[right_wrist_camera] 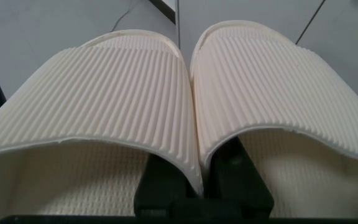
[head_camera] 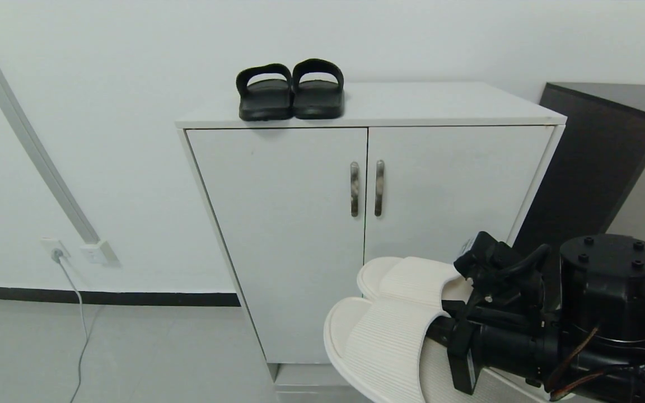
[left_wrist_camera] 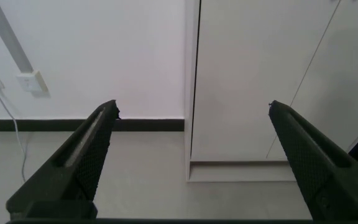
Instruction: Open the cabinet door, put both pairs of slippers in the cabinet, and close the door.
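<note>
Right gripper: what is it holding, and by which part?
The right gripper clamps the pair of cream ribbed foam slippers where their straps' inner edges meet.

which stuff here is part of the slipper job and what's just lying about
Job:
white cabinet, doors shut
black slippers on top of it
white slippers in the right claw

Just there:
wall socket and cable
grey wall conduit
dark unit beside the cabinet

We see the white cabinet [head_camera: 277,240] with both doors closed, and its two handles [head_camera: 354,189] are side by side in the middle. The black slippers [head_camera: 290,92] stand together on its top, at the front left. The white slippers [head_camera: 395,313], with ribbed straps touching, are held by the right gripper [head_camera: 452,323] low before the right door.
</note>
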